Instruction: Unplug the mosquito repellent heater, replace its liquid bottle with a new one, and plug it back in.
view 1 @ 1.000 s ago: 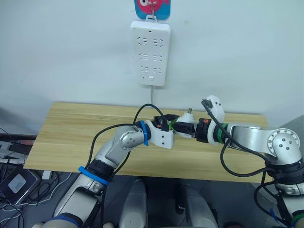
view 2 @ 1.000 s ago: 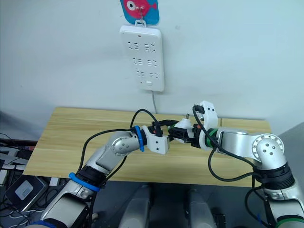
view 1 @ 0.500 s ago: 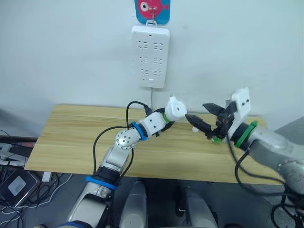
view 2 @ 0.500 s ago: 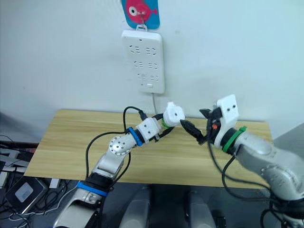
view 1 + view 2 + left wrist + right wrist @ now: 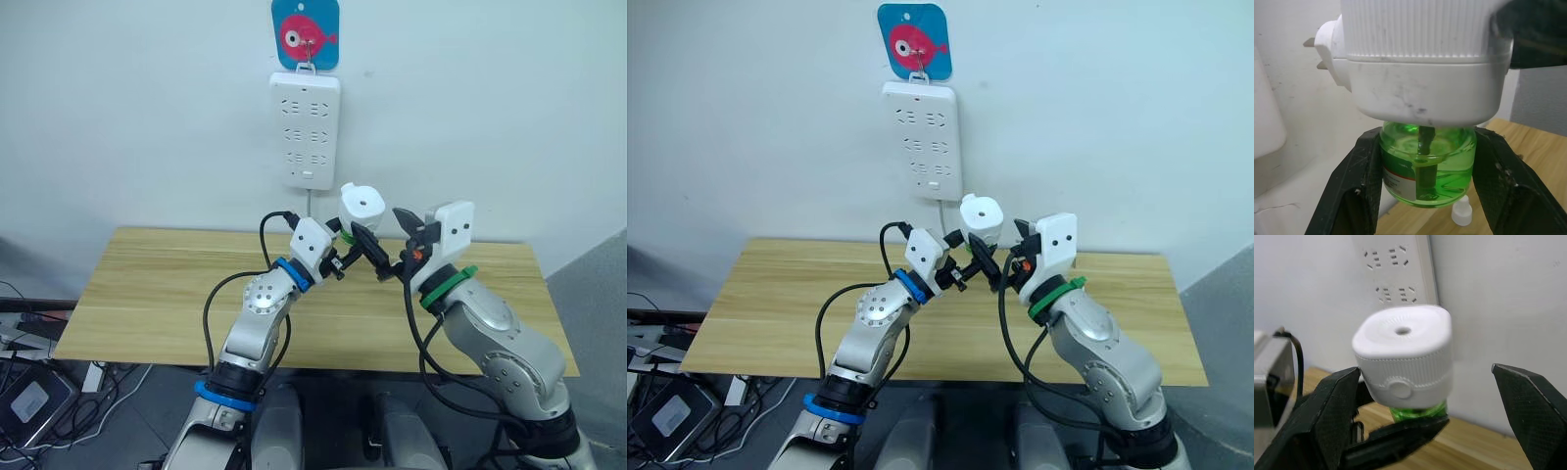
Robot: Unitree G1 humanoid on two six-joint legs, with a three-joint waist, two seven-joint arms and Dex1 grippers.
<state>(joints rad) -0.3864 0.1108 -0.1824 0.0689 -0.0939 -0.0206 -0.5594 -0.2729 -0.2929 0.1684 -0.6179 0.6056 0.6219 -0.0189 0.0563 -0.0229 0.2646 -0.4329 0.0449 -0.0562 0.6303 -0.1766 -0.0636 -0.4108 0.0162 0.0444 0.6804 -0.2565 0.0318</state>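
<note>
Left eye view shows you a small change from a second ago: both arms have risen a little higher over the table (image 5: 147,284), to just below the power strip (image 5: 305,128) on the wall. The right gripper (image 5: 390,247), open then too, still has its fingers spread wide with nothing between them. Your left gripper (image 5: 1425,196) pinches the green bottle (image 5: 1426,166), one finger on each side. That bottle sits screwed into the underside of the mosquito repellent heater (image 5: 360,205), white, ribbed, one round vent on top, held above the table's far edge. One white cap (image 5: 1462,213) lies on the table. One heater, two bottles, one strip.
</note>
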